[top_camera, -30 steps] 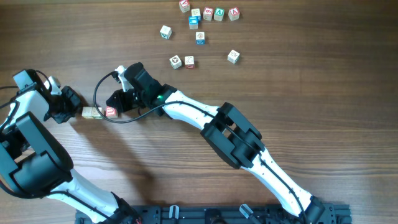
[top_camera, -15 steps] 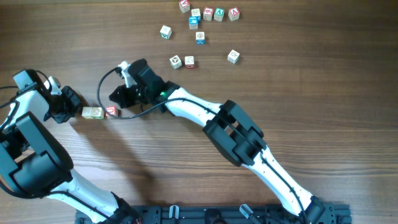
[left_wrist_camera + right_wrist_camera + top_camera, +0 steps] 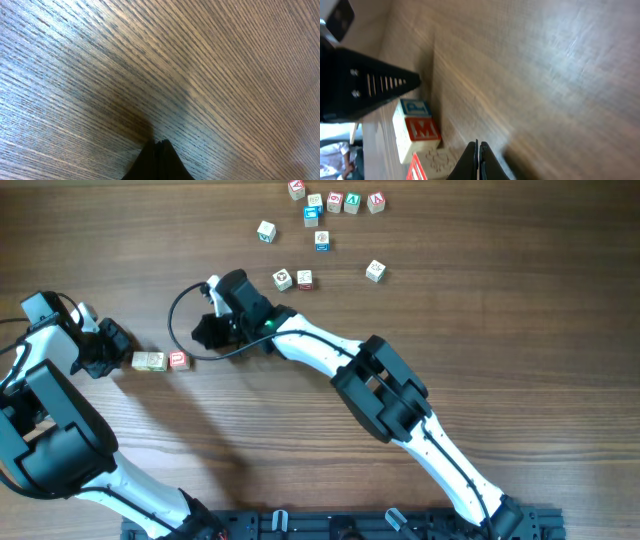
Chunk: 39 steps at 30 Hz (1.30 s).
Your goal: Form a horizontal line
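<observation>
Overhead: the horizontal line (image 3: 155,361), a short row of small pale wooden letter cubes, lies on the brown wood-grain counter (image 3: 480,310) toward the picture's left side and runs left to right across the frame. The end cube on the picture's right carries red markings. From above we cannot tell whether that red cube touches its neighbour or sits slightly apart.

Left gripper (image 3: 118,356): black, clenched, holding nothing, its tip just beside the row's pale end. We cannot make out whether they touch. Its wrist view shows the two fingers (image 3: 150,165) pressed together over bare wood grain.

Right gripper (image 3: 202,335): also clenched on nothing. It is near the red-marked end but apart from it, higher in the picture. Its wrist view shows the closed fingers (image 3: 471,167) at the bottom edge. The row's cubes (image 3: 415,130) lie to their left, one showing a red M and a blue-marked face, with the left gripper's dark wedge (image 3: 412,81) beyond.

Loose letter cubes (image 3: 305,279) with red, blue and green faces lie scattered toward the picture's top edge, well apart from the row.
</observation>
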Tool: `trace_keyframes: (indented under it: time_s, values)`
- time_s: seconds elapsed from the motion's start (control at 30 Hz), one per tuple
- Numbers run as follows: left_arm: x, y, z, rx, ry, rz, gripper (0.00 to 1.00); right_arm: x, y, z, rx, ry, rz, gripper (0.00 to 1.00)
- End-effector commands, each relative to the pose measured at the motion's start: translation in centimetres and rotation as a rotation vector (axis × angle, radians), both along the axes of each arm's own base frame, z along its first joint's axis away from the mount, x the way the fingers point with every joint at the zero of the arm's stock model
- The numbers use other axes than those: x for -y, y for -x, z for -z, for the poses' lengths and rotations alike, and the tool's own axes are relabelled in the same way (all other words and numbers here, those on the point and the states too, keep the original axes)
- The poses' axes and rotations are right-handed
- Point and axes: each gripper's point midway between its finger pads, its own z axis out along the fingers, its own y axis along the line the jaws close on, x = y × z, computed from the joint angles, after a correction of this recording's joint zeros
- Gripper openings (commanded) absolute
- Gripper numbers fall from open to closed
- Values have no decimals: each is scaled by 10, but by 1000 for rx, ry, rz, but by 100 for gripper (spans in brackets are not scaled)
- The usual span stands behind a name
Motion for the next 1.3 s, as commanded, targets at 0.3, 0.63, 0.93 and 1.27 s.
trace_keyframes:
  time_s: [0.3, 0.63, 0.93, 1.27]
  values:
    - [3, 0, -3, 14, 12, -2, 4, -2, 20, 19, -96, 48, -10, 5]
    - [4, -1, -4, 20, 21, 1, 4, -2, 32, 17, -208, 37, -15, 5]
    - [4, -1, -4, 20, 21, 1, 4, 2, 37, 11, -233, 60, -19, 5]
    - [4, -1, -4, 21, 20, 1, 4, -2, 48, 2, -264, 20, -82, 4]
